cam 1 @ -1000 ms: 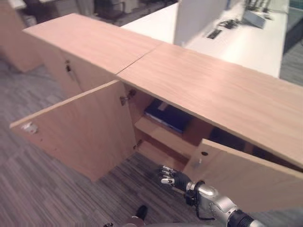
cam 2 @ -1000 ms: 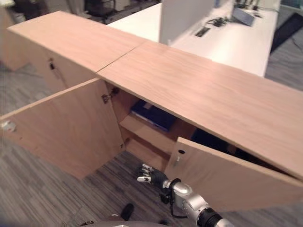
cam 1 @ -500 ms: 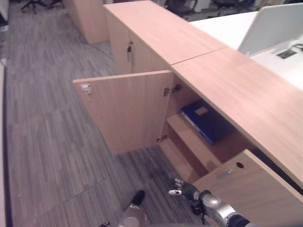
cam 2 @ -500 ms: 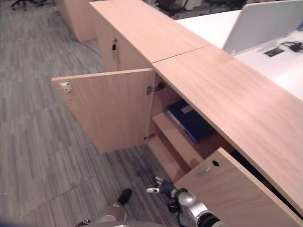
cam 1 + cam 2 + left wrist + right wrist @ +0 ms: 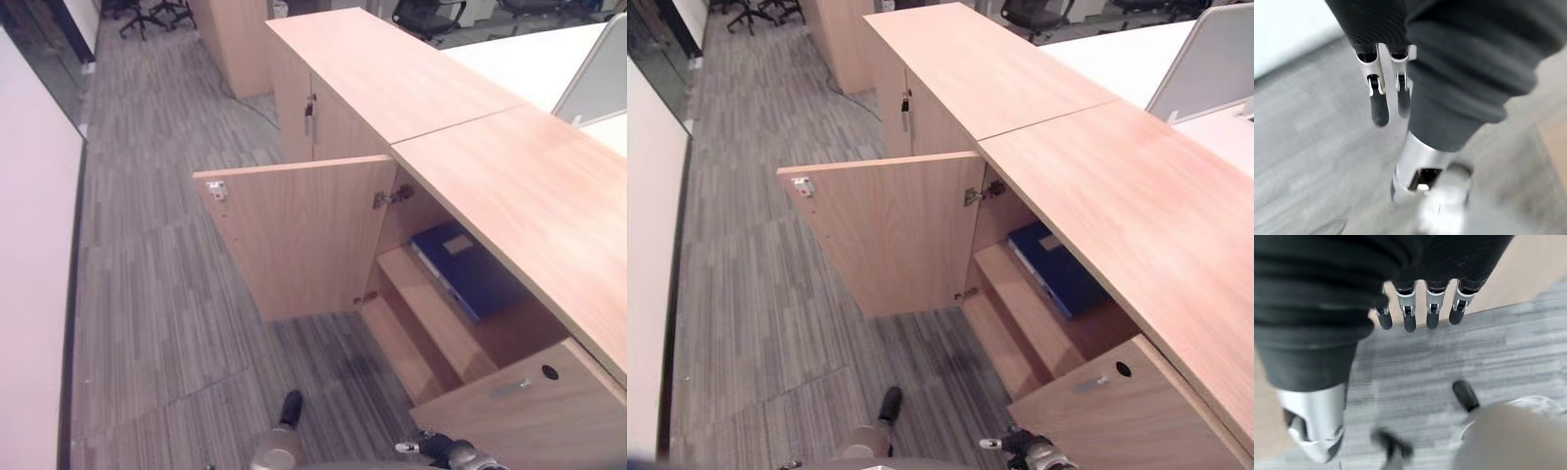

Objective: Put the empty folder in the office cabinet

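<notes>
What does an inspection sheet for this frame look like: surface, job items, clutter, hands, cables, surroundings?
Surface: grey striped carpet floor; wooden cabinet top bare.
Job's things: office cabinet stands with both doors open; blue folder lies flat on the upper shelf inside.
Clutter: nothing seen.
Hands: right hand hangs over the carpet beside a cabinet door, fingers relaxed, holding nothing; left hand over the carpet, fingers straight, empty.
Cables: a thin dark cable on the carpet by the far wooden cabinet.
Surroundings: a second, closed cabinet adjoins the open one; office chairs far down the aisle; white desk with a divider panel behind the cabinets.
</notes>
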`<state>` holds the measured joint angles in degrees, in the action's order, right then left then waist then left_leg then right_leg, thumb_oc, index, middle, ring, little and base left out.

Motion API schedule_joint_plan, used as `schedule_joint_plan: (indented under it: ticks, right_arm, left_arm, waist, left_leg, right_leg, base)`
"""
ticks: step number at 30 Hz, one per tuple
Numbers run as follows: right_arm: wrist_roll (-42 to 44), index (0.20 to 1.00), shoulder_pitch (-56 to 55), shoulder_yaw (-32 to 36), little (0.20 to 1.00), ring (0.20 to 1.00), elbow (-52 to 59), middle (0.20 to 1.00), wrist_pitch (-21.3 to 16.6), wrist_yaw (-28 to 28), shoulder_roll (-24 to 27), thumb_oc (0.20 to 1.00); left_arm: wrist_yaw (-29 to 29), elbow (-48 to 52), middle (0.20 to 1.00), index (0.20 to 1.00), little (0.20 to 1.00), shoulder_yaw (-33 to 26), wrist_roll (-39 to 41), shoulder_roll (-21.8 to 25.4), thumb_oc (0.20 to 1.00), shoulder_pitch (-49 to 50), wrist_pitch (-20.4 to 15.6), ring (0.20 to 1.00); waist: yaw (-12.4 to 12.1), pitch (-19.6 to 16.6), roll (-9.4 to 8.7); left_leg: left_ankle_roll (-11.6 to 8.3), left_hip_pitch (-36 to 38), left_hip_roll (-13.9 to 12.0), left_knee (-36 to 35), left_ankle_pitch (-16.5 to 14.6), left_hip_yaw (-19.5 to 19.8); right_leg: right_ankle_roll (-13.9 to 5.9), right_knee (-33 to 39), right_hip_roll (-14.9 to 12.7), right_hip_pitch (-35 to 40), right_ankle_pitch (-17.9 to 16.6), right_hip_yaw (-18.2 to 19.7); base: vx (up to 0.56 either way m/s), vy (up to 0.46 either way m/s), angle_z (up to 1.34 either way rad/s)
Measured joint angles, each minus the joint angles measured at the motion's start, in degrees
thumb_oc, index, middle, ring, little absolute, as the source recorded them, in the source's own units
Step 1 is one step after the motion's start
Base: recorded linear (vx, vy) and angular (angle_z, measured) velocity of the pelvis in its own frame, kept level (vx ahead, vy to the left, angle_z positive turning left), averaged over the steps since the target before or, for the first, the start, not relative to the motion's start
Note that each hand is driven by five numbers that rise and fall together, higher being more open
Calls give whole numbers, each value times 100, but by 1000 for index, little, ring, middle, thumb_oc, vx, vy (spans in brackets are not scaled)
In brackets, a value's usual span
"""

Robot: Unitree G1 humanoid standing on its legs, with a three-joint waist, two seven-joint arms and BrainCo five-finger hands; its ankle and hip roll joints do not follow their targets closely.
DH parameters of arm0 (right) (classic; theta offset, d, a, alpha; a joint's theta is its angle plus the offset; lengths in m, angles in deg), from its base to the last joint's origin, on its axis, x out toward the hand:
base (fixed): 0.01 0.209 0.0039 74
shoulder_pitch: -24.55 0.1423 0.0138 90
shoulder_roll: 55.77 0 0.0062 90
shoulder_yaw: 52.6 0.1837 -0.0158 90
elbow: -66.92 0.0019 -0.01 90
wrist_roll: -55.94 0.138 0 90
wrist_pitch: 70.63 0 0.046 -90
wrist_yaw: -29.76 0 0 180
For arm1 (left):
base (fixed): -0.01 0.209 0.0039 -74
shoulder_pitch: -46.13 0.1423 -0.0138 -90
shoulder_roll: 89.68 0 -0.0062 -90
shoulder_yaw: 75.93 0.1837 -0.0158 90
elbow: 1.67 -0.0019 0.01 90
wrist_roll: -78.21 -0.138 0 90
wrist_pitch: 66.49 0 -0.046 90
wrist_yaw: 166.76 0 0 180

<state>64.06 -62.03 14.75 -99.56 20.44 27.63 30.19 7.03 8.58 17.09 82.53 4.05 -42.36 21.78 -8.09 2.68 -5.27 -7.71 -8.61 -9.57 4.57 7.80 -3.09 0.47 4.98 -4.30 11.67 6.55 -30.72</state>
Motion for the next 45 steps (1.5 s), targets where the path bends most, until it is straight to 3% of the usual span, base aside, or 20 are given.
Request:
schedule_joint_plan:
  ticks: [3, 4, 5, 6, 7, 10, 12, 13, 15, 16, 18, 22, 31, 33, 36, 38, 40, 41, 43, 45]
  right_arm:
    - [-58, 1000, -553, 147, 1000, 1000, -16, 1000, 147, 4, 344, 1000]
    - [-103, 1000, -551, 174, 1000, 1000, -85, 1000, 162, 2, 386, 1000]
    - [-103, 1000, -566, 339, 1000, 1000, -114, 1000, 175, -56, 386, 1000]
    - [-106, 1000, -460, 451, 1000, 1000, -138, 1000, 181, -39, 313, 1000]
    - [-107, 1000, -403, 542, 1000, 1000, -213, 1000, 185, -11, 307, 1000]
    - [-155, 1000, -417, 777, 1000, 1000, -263, 1000, 163, 113, 420, 1000]
    - [-171, 1000, -464, 948, 1000, 1000, -282, 1000, 179, 146, 484, 1000]
    - [-203, 1000, -501, 959, 1000, 1000, -283, 1000, 180, 164, 535, 1000]
    - [-252, 1000, -593, 1349, 1000, 1000, -286, 1000, 197, 233, 632, 1000]
    - [-258, 1000, -629, 1412, 1000, 1000, -271, 1000, 198, 232, 678, 1000]
    - [-262, 1000, -629, 1684, 1000, 1000, -267, 1000, 207, 216, 552, 1000]
    - [-259, 1000, -634, 2088, 1000, 1000, -279, 1000, 208, 215, 389, 1000]
    - [-243, 1000, -763, 2509, 1000, 1000, -165, 1000, 426, 201, 551, 1000]
    - [-245, 1000, -682, 2494, 1000, 1000, -40, 1000, 429, 202, 584, 1000]
    - [-242, 1000, -517, 2381, 1000, 1000, 145, 1000, 418, 207, 595, 1000]
    - [-239, 1000, -486, 2114, 1000, 1000, 158, 1000, 410, 198, 528, 1000]
    - [-199, 1000, -389, 2014, 1000, 1000, 190, 1000, 404, 91, 427, 1000]
    - [-94, 1000, -359, 1946, 1000, 1000, 211, 1000, 397, 90, 405, 1000]
    - [-19, 1000, -361, 1723, 1000, 1000, 224, 1000, 355, 80, 345, 1000]
    - [-22, 1000, -371, 1692, 1000, 1000, 204, 1000, 327, 96, 378, 1000]
  left_arm:
    - [-17, 162, 1000, 1000, 1000, -172, 422, -159, 1000, -223, -80, 1000]
    - [-34, 234, 1000, 1000, 1000, -186, 490, -223, 1000, -291, -132, 1000]
    - [82, 297, 1000, 1000, 1000, -409, 672, -136, 1000, -314, -151, 1000]
    - [59, 352, 1000, 1000, 1000, -663, 836, 132, 1000, -355, -208, 1000]
    - [19, 380, 1000, 1000, 1000, -799, 916, 321, 1000, -364, -242, 1000]
    - [-68, 1209, 1000, 1000, 1000, -976, 1251, 460, 1000, 117, -228, 1000]
    - [-101, 1879, 1000, 1000, 1000, -985, 1490, 436, 1000, 555, -254, 1000]
    - [-109, 1934, 1000, 1000, 1000, -982, 1528, 391, 1000, 609, -282, 1000]
    - [-236, 2935, 1000, 1000, 1000, -1209, 1683, 186, 1000, 1118, -312, 1000]
    - [-297, 3107, 1000, 1000, 1000, -1260, 1716, 146, 1000, 1131, -342, 1000]
    - [-447, 3817, 1000, 1000, 1000, -1506, 1742, 124, 1000, 1150, -351, 1000]
    - [-510, 4521, 1000, 1000, 1000, -1778, 1743, 293, 1000, 1104, -356, 1000]
    - [-657, 5278, 1000, 1000, 1000, -1800, 1240, 560, 1000, 740, -296, 1000]
    - [-670, 5443, 1000, 1000, 1000, -1772, 1135, 694, 1000, 701, -274, 1000]
    - [-674, 5561, 1000, 1000, 1000, -1590, 988, 1004, 1000, 290, -267, 1000]
    - [-681, 5567, 1000, 1000, 1000, -1312, 1005, 1222, 1000, -234, -288, 1000]
    - [-664, 5611, 1000, 1000, 1000, -1148, 1040, 1315, 1000, -582, -404, 1000]
    - [-673, 5610, 1000, 1000, 1000, -1148, 1181, 1279, 1000, -655, -461, 1000]
    - [-638, 5609, 1000, 1000, 1000, -1113, 1468, 1300, 1000, -605, -475, 1000]
    - [-595, 5577, 1000, 1000, 1000, -1114, 1576, 1316, 1000, -532, -456, 1000]
  waist:
    - [388, -157, 392]
    - [448, -156, 655]
    - [416, -263, 742]
    - [425, -253, 497]
    - [463, -234, 438]
    - [156, -185, 290]
    - [123, -105, 294]
    - [136, -93, 457]
    - [115, -80, 548]
    - [122, -45, 640]
    - [136, 33, 565]
    - [203, -8, 345]
    - [410, -111, 474]
    - [385, -109, 471]
    - [403, -84, 530]
    - [463, -64, 524]
    - [486, 0, 555]
    - [541, 29, 598]
    - [612, 39, 502]
    - [572, -2, 299]
  left_leg:
    - [143, 436, -177, -272, 1, -80]
    - [241, 562, -330, -483, 76, -70]
    - [204, 539, -475, -668, 108, -4]
    - [74, 500, -405, -758, 191, 57]
    - [-1, 519, -422, -920, 218, 225]
    - [-192, 553, -485, -808, 91, 174]
    - [-249, 501, -653, -519, 45, -9]
    - [-242, 537, -733, -462, 198, -16]
    - [-451, 548, -811, -561, 2, 118]
    - [-592, 559, -763, -622, -131, 220]
    - [-477, 600, -445, -871, -271, 194]
    - [-303, 596, -79, -952, -302, 166]
    - [166, 634, 784, -976, -351, -46]
    - [265, 598, 863, -980, -377, -252]
    - [493, 610, 1013, -1035, -482, -450]
    - [691, 676, 1091, -1034, -488, -391]
    - [754, 739, 1028, -1032, -518, -406]
    - [818, 744, 935, -1033, -488, -356]
    - [800, 733, 840, -1026, -483, -365]
    - [771, 769, 922, -977, -479, -509]
  right_leg:
    - [-42, -392, 71, 15, 7, -97]
    - [-97, -965, 50, -252, 107, -32]
    - [-145, -652, 263, -457, 276, 206]
    - [-276, 47, 296, -489, -6, 360]
    - [-113, 46, 311, -501, -367, 321]
    - [-78, 43, 213, -492, -428, 293]
    - [-144, 41, 50, -399, -415, 202]
    - [-244, 37, 29, -331, -414, 173]
    - [-490, -7, -174, -387, -507, 166]
    - [-678, -2, -292, -359, -635, 177]
    - [-854, 5, -615, -444, -815, 176]
    - [-881, -3, -960, -450, -933, 170]
    - [-1121, -170, -1843, -652, -1174, 167]
    - [-1004, -232, -1921, -869, -1432, 155]
    - [-608, -240, -2065, -1012, -2026, -115]
    - [-445, -492, -2170, -1130, -2272, 166]
    - [-873, -1157, -2060, -1431, -1590, 710]
    - [-979, -1551, -1792, -1588, -1075, 857]
    - [-889, -1740, -988, -1753, -587, 1052]
    - [-558, -1150, -668, -1622, -447, 830]
  base:
    - [45, 82, 54]
    - [13, 98, 40]
    - [2, 91, 25]
    - [-23, 122, 36]
    - [-46, 167, 38]
    - [-30, 206, -5]
    - [-7, 269, 24]
    - [-6, 333, 38]
    - [-12, 442, 12]
    - [32, 386, 9]
    - [87, 355, 17]
    - [68, 378, 9]
    - [15, 402, -4]
    - [-62, 292, -46]
    - [6, 285, -34]
    - [-12, 182, 5]
    - [13, 28, -6]
    - [22, -38, 0]
    - [18, -73, -2]
    - [77, -115, -21]
